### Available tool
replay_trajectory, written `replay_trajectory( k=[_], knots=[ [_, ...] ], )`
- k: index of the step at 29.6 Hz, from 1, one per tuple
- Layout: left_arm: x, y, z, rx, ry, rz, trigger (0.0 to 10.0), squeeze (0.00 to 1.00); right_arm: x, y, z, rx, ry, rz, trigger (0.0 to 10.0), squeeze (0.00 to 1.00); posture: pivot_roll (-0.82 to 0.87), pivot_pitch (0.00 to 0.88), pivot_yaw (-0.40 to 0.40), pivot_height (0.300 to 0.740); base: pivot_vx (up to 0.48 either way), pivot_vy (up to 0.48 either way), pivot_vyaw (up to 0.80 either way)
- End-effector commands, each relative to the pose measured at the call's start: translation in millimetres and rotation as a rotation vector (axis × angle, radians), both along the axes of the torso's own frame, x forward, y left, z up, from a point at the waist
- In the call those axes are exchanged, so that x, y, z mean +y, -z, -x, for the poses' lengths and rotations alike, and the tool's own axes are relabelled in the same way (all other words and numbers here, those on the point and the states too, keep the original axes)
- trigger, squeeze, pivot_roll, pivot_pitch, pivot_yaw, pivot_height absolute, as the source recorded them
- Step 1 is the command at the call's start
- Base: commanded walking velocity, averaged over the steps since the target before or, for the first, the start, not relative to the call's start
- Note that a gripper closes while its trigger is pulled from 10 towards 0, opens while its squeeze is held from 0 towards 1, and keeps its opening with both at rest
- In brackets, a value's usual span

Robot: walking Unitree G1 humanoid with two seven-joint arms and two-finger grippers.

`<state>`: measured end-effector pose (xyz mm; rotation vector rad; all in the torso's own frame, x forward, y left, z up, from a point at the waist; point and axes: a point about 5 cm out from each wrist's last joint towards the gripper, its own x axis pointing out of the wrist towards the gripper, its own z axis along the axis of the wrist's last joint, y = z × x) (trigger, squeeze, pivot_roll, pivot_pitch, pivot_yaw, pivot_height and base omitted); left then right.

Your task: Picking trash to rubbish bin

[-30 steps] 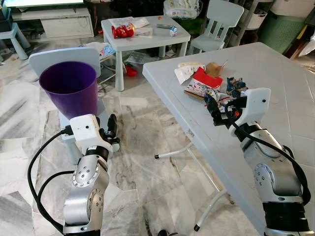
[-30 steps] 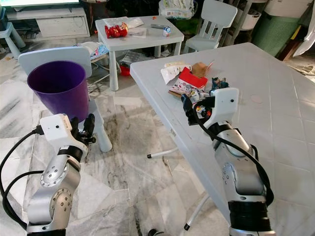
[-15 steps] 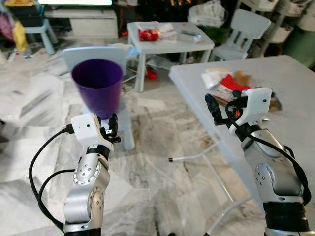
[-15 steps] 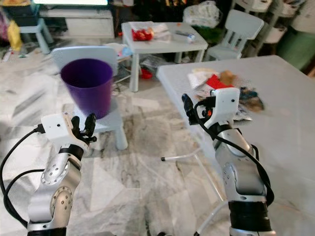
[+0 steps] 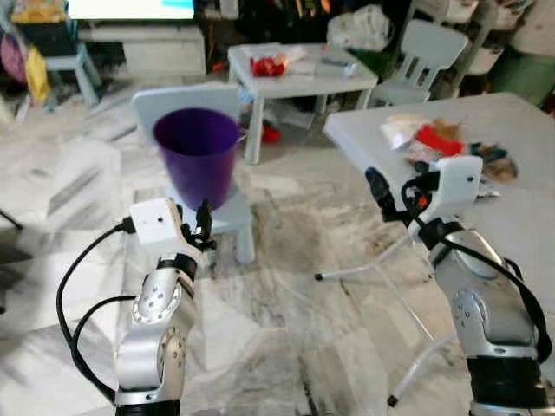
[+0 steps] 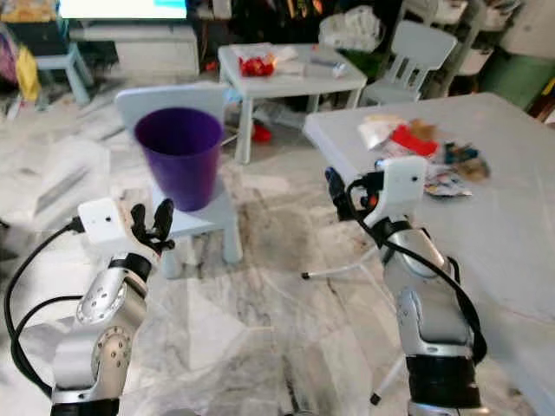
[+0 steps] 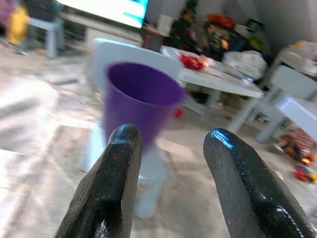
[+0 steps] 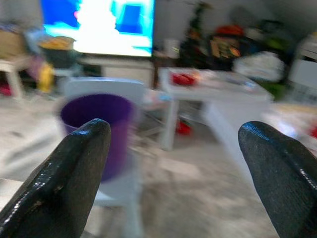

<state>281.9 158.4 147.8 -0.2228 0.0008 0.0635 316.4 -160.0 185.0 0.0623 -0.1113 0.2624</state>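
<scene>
A purple bin (image 5: 198, 152) stands upright on a small pale blue chair (image 5: 227, 218), ahead and slightly left. A pile of trash (image 5: 440, 141), red, white and brown wrappers, lies on the grey folding table (image 5: 529, 204) at the right. My left gripper (image 6: 152, 221) is raised in front of the chair, below the bin, open and empty; the bin (image 7: 141, 101) shows between its fingers. My right gripper (image 5: 379, 189) hangs over the floor just left of the table's edge, short of the trash, open wide (image 8: 176, 134) with nothing in it.
The folding table's metal legs (image 5: 381, 264) reach out over the marble floor in the middle. Behind stand a small white table (image 5: 299, 69) with red items, a pale child's chair (image 5: 425, 52) and a low TV stand (image 5: 139, 43).
The whole view has swung left, so the bin sits nearer the middle and the table farther right. My right gripper, a second ago at the trash pile, is now off the table's edge.
</scene>
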Motion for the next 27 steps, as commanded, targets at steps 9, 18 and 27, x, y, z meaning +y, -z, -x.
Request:
replay_trajectory(
  k=[9,18,27],
  knots=[
    [-2.8,-1.6,-4.0,-0.012,0.018,0.078,10.0,0.00,-8.8,-4.4,-1.7,-0.016,0.024,0.019,10.0,0.00,0.04,0.087,-0.096,0.740,0.000,0.000,0.00],
    [-0.7,-2.0,-3.7,-0.022,0.021,0.082,10.0,0.00,-8.9,-3.6,-1.0,-0.015,0.027,0.018,10.0,0.00,0.03,0.086,-0.092,0.740,0.312,0.000,0.00],
    [-0.9,-0.9,-3.4,-0.017,0.020,0.088,10.0,0.00,-9.7,-2.8,-0.6,-0.012,0.031,0.018,10.0,0.00,0.03,0.092,-0.091,0.740,0.391,0.224,0.00]
  ],
)
